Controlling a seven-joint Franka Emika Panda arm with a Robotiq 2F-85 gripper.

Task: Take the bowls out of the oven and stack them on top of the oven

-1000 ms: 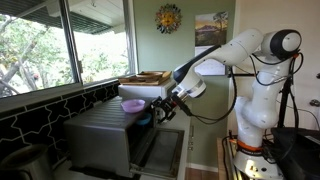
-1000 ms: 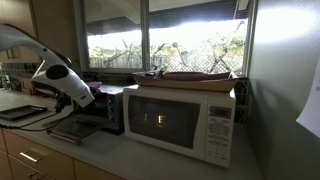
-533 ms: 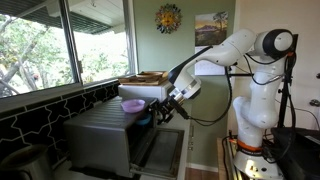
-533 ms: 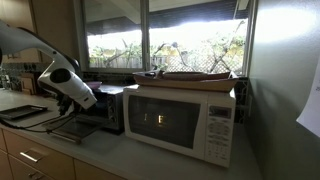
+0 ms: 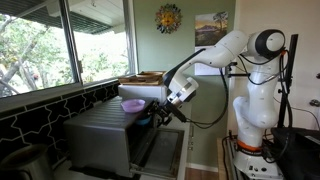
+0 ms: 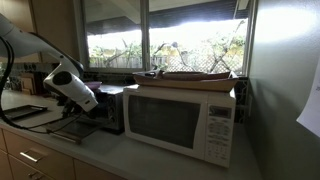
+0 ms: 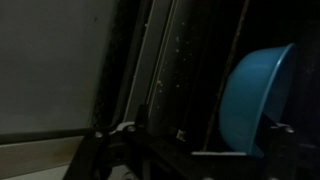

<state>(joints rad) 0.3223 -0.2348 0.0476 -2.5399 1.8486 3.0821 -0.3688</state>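
Note:
The grey oven (image 5: 100, 135) stands on the counter with its front door (image 5: 165, 150) dropped open; it also shows behind the arm in an exterior view (image 6: 108, 108). A lilac-purple bowl (image 5: 132, 105) sits on top of the oven near its front edge. My gripper (image 5: 156, 117) reaches into the oven's mouth. In the wrist view the light blue bowl (image 7: 255, 95) stands inside the dark oven on the rack, at the right. My gripper (image 7: 185, 145) is open, its fingers wide apart, and the right finger lies by the bowl's rim.
A white microwave (image 6: 180, 120) stands beside the oven, with a flat wooden tray (image 6: 190, 78) on top. Windows run behind the counter. The open oven door (image 6: 65, 130) juts out over the counter's front. The robot's base (image 5: 255, 125) stands at the right.
My gripper has moved down and further into the oven's opening. The purple bowl on top has not moved.

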